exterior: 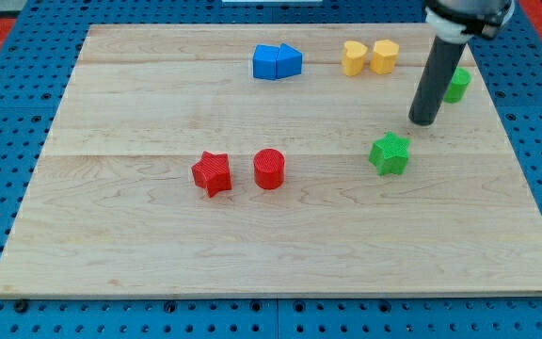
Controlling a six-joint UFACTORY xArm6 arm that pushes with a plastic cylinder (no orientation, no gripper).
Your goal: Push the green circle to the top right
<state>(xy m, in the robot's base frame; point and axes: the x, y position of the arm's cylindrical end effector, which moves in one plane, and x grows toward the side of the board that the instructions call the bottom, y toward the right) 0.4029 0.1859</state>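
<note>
1. The green circle (457,85) sits close to the board's (252,245) right edge, a little below the top right corner, and is partly hidden behind the rod, so its full outline is hard to judge.
2. The arm ends in a bare rod with no jaws, so it grasps nothing. The robot's tip (423,121) rests on the wood just left of and below the circle, seemingly not touching it, though the rod's overlap makes contact uncertain.
3. Main risk: little board remains to the circle's right. A push aimed too far rightward could send it over the right edge.
4. A glancing, off-centre contact could let the round block slip past the tip toward the right edge instead of the corner.
5. The green star (390,153) lies just below and left of the tip. Backing up to line up a push could knock it.
6. The two yellow blocks (369,56) near the top edge are left of the tip, and a wide sweep might disturb them.
</note>
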